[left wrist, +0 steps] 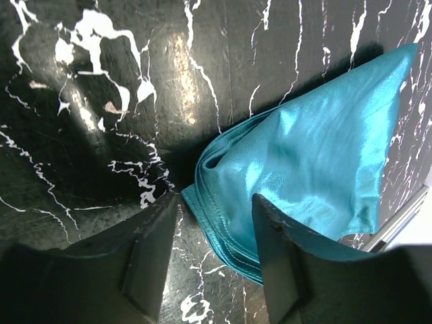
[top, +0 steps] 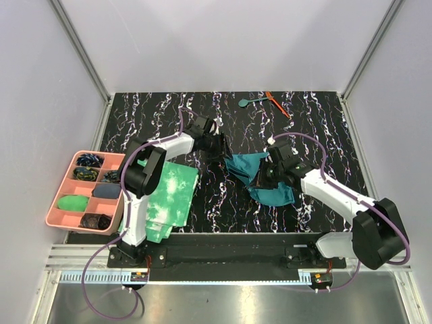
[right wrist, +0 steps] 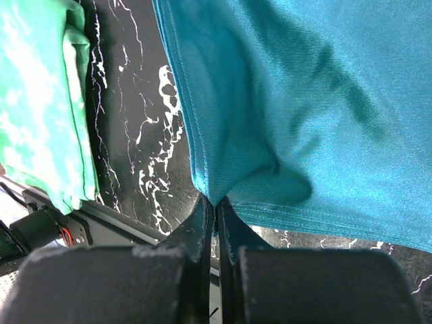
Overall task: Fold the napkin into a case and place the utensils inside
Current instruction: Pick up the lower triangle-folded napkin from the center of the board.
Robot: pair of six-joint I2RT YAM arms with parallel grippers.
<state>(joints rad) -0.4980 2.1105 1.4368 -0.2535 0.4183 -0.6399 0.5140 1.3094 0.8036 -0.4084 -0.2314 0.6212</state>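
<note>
The right gripper (right wrist: 214, 209) clamps the stitched hem of the glossy dark teal napkin (right wrist: 304, 88). The left gripper (left wrist: 216, 253) gapes wide, empty.

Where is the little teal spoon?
In the top view, the teal spoon lies near the far edge of the table, just left of the orange-red stick.

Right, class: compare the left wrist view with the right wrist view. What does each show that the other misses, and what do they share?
Only the left wrist view shows the left jaws open, one on each side of the layered, folded corner of the napkin. Only the right wrist view shows the right jaws shut, pinching the napkin's hem, and the green-and-white tie-dye cloth at the left of the picture. Both show the teal napkin and the black marbled table.
</note>
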